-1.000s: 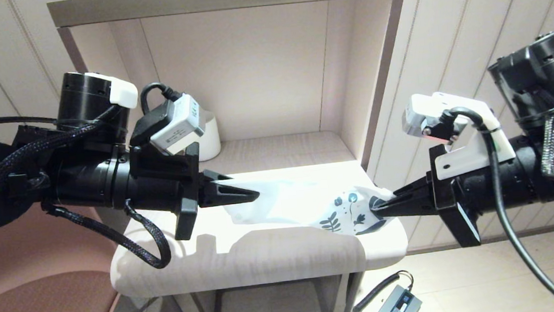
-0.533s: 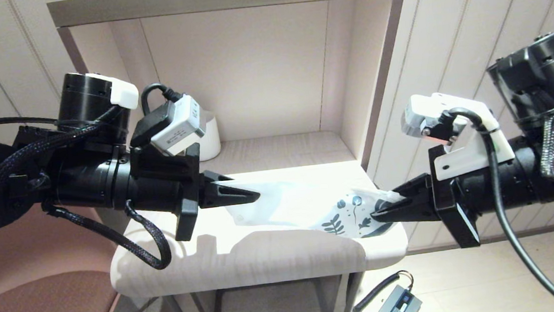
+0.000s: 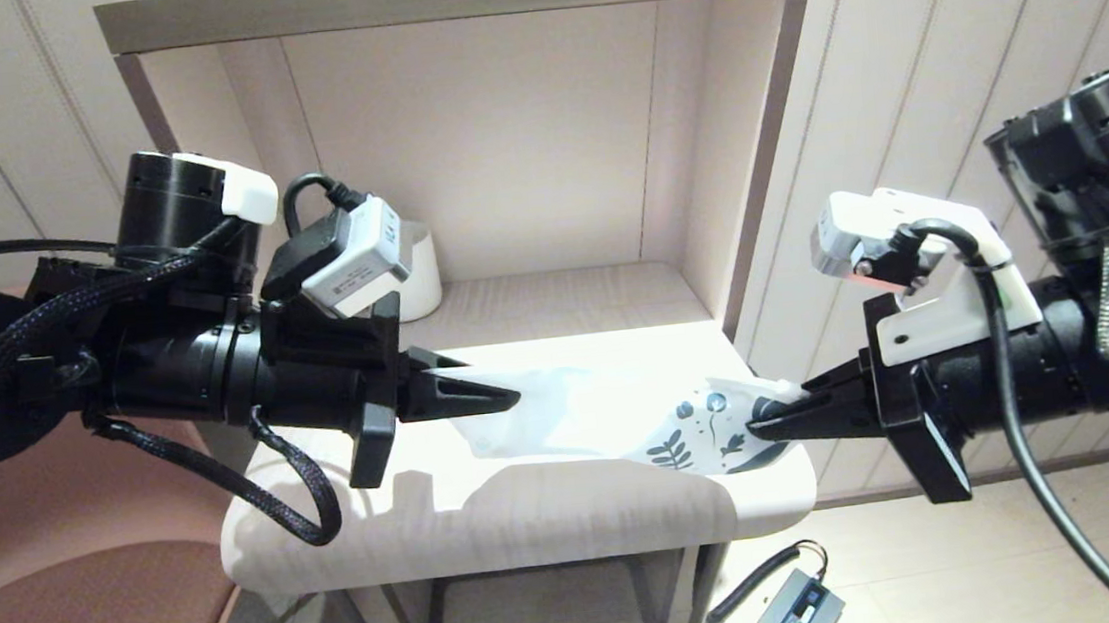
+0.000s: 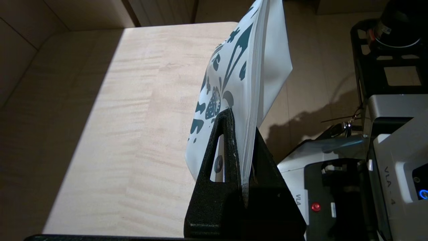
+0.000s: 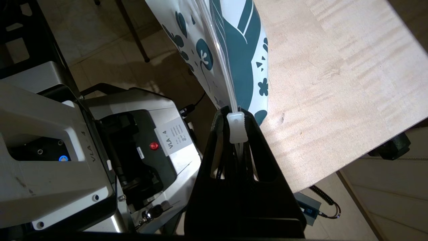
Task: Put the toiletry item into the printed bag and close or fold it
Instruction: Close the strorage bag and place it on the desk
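Note:
The printed bag [image 3: 614, 417] is a white pouch with dark blue leaves and flowers at its right end, stretched sideways above the light wooden table [image 3: 492, 518]. My left gripper [image 3: 511, 393] is shut on the bag's plain left end [image 4: 249, 110]. My right gripper [image 3: 757, 424] is shut on the printed end [image 5: 234, 60], its jaws pinching the zip edge with the white slider [image 5: 236, 128] between them. The toiletry item is not visible.
A white ribbed mug [image 3: 420, 268] stands at the back left inside the open shelf box [image 3: 755, 194], mostly behind my left wrist. A black power adapter with a coiled cord [image 3: 792, 612] lies on the floor under the table's right corner.
My right gripper has stayed almost in place, still holding the bag's printed end. The left gripper has barely moved.

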### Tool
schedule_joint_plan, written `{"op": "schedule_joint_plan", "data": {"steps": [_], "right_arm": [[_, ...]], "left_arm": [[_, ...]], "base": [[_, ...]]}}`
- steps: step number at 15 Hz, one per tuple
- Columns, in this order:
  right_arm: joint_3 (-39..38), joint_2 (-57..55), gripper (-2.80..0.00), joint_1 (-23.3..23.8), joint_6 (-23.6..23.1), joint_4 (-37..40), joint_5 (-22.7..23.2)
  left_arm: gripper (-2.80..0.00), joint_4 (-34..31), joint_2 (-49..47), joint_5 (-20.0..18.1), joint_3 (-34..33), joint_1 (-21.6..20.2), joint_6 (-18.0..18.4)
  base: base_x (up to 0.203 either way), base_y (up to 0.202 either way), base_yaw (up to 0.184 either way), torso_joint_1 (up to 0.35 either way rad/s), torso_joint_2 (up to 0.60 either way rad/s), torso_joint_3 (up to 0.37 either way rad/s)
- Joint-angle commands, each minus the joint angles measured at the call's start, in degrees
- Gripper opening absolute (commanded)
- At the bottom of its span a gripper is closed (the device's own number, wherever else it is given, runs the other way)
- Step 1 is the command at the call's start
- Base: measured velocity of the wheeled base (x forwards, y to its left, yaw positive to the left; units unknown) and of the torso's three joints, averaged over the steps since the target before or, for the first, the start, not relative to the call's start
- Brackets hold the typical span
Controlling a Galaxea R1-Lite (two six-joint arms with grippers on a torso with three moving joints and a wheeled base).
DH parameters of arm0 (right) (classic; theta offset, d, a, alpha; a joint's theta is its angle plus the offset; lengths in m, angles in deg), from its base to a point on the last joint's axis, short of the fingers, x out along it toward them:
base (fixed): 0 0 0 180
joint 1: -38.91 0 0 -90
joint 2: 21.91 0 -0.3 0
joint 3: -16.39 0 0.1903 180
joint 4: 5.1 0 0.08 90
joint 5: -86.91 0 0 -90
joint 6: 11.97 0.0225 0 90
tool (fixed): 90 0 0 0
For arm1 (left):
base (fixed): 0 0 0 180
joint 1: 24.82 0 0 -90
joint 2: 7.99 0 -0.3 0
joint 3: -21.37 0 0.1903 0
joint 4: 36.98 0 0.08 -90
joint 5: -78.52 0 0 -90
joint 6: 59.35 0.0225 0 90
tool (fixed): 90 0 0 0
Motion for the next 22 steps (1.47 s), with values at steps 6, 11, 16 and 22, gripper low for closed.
{"op": "schedule_joint_plan", "data": {"steps": [6, 11, 16, 22], "right_arm": [[-1.5, -0.5, 0.00, -0.4, 0.6, -2.9, 0.2], [-1.1, 0.8, 0.00, 0.4, 0.5, -3.5, 0.2], [-1.4, 5.1, 0.00, 1.7, 0.6, -3.1, 0.3], [-1.3, 6.9, 0.00, 5.9, 4.5, -3.6, 0.2]], "left_arm": [[-2.80, 0.0, 0.0, -0.3, -0.4, 0.0, 0.2], [-2.80, 0.0, -0.5, -0.2, -0.9, 0.0, 0.3], [-2.80, 0.3, -2.1, 0.0, -1.1, -1.5, -0.1], [-2.80, 0.4, -7.1, 0.0, 3.4, -6.5, -3.0]], "base": [[0.000, 0.000, 0.000, 0.000, 0.00, 0.000], [0.000, 0.000, 0.000, 0.000, 0.00, 0.000], [0.000, 0.000, 0.000, 0.000, 0.00, 0.000], [0.000, 0.000, 0.000, 0.000, 0.00, 0.000]]}}
